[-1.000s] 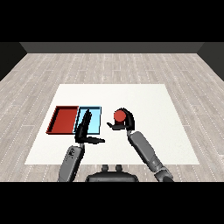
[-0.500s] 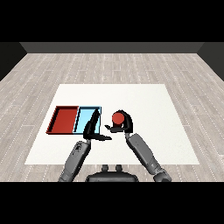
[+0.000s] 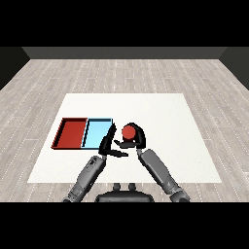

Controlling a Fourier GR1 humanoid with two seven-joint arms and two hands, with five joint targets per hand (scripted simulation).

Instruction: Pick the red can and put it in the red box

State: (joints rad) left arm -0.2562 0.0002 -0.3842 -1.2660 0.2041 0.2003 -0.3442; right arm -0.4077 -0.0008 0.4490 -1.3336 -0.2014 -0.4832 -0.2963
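The red can (image 3: pixel 128 132) stands upright at the middle of the white table (image 3: pixel 160 112), just right of the light blue tray (image 3: pixel 96 132). My right hand (image 3: pixel 137 139) is curled round the can, its fingers wrapping the can's right side and its thumb reaching left below it. My left hand (image 3: pixel 108 142) is open with straight fingers, held edge-on between the light blue tray and the can. The red tray (image 3: pixel 71 133) lies at the far left, side by side with the light blue one, and holds nothing.
Both grey forearms come up from the lower edge and lean toward each other near the table's middle. Bare white table stretches to the right and behind the can. A grey plank floor surrounds the table.
My right hand has carried the red can leftward, close to the light blue tray. My left hand has moved right toward the can.
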